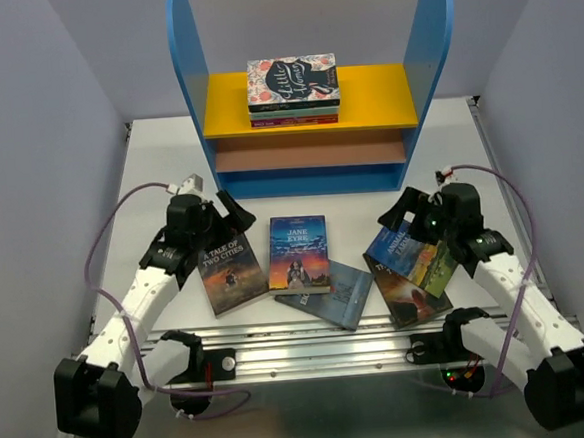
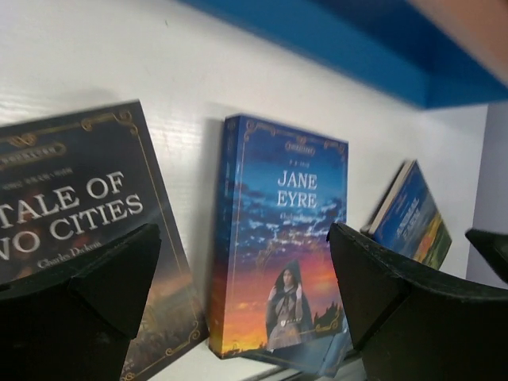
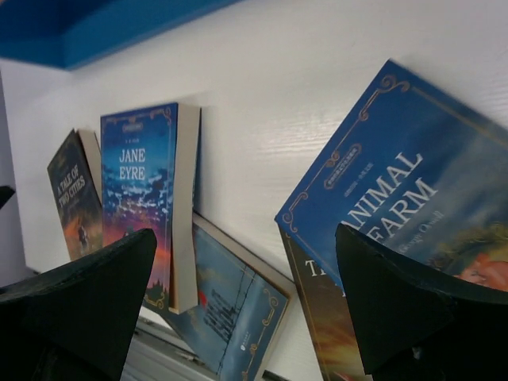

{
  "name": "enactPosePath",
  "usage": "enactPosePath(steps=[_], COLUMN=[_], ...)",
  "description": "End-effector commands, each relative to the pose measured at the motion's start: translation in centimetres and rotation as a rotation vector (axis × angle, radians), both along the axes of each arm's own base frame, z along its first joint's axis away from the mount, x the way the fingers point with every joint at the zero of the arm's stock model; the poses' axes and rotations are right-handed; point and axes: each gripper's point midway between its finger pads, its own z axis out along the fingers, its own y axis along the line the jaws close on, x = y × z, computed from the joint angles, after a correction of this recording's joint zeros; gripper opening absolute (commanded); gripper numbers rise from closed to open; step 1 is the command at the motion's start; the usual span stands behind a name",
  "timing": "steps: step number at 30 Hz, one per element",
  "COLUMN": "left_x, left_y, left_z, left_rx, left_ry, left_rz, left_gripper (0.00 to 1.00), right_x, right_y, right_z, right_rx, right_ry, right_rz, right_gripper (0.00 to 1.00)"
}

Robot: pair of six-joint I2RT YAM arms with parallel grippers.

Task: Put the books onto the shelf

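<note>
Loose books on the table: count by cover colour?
Blue covers: 3 (Jane Eyre, Animal Farm, grey-blue book)
Brown covers: 2 (A Tale of Two Cities, book under Animal Farm)
Total: 5

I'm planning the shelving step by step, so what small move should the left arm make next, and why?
Probably move the left gripper right and down to the left side of Jane Eyre, to grip it together with the right arm. The jaws stand open and empty right by that book, it lies between the two arms with nothing overlapping it, and it is not on the shelf yet.
</note>
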Motion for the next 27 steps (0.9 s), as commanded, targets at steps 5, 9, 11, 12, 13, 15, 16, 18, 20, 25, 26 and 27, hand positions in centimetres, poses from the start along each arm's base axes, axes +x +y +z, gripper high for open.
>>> enactPosePath(steps=[5,9,11,12,13,15,16,18,20,25,26,27], left_x=[1.0,0.3,-0.2,-0.4,-0.5,-0.7,-0.7,-0.8,-1.2,-2.4,-2.6,-2.8], left_y=[-4.5,-6.0,-6.6,-6.6,-6.8,-7.1,-7.2,-7.5,-7.8,-8.4,-8.5,-8.6], left_z=[-3.6,-6.1,-7.0,-7.4,-7.8,-8.5,-9.2,-9.7,-10.5,-12.7,-13.1,-13.4], left_rx=[-0.05,-0.053,-0.061,-0.064,-0.068,-0.062,-0.052,-0.043,-0.038,-0.042,-0.039,-0.037], left_ry=[0.038,0.104,0.118,0.126,0.135,0.144,0.163,0.174,0.192,0.256,0.27,0.28], left_rz=[-0.161,-0.217,-0.228,-0.227,-0.232,-0.239,-0.241,-0.255,-0.269,-0.285,-0.29,-0.294], left_gripper=[0.99,0.98,0.93,0.92,0.92,0.9,0.89,0.82,0.78,0.48,0.43,0.38], right_x=[0.5,0.3,0.8,0.6,1.0,1.5,2.1,2.6,3.1,4.0,3.7,3.9], right_y=[6.8,9.1,10.4,11.5,12.0,13.0,13.7,14.4,15.6,16.8,17.2,17.3], right_z=[0.9,0.3,-0.6,-0.8,-0.9,-2.3,-1.8,-2.9,-3.4,-5.0,-5.5,-5.9], right_rx=[0.182,0.198,0.199,0.199,0.193,0.173,0.182,0.19,0.2,0.205,0.204,0.201], right_ry=[-0.067,-0.046,-0.03,-0.025,-0.029,0.012,-0.004,0.03,0.037,0.086,0.1,0.109], right_rz=[0.237,0.275,0.279,0.299,0.294,0.299,0.305,0.297,0.297,0.281,0.294,0.29], right_gripper=[1.0,1.0,1.0,1.0,1.0,1.0,1.0,1.0,1.0,1.0,1.0,1.0])
